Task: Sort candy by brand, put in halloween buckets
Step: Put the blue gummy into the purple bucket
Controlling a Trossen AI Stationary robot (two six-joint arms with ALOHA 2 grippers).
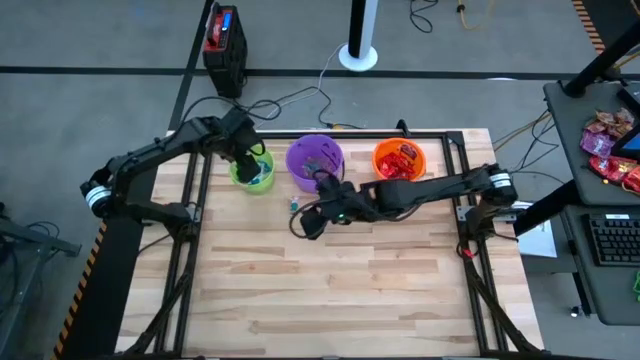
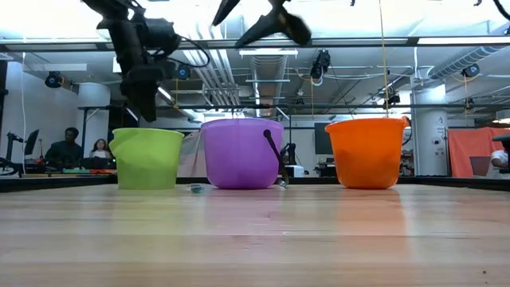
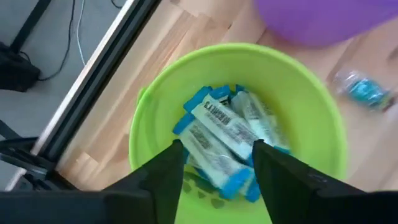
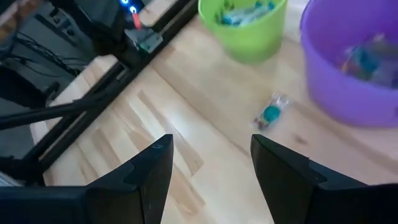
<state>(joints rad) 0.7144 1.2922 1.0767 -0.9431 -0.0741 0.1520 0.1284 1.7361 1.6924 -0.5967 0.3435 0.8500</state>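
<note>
Wrist and high views: green bucket's (image 3: 311,124) blue-white candy (image 3: 221,134)

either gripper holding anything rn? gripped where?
Nothing held. Left gripper is open above the lime green bucket; right gripper is open over bare table near one loose candy.

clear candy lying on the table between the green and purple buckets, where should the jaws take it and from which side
Grip the small clear-wrapped candy across its round teal middle, coming straight down from above. It lies flat and alone on the bare wood between the lime green bucket and the purple bucket, its twisted wrapper ends too thin to hold. The open right gripper is nearest.
</note>
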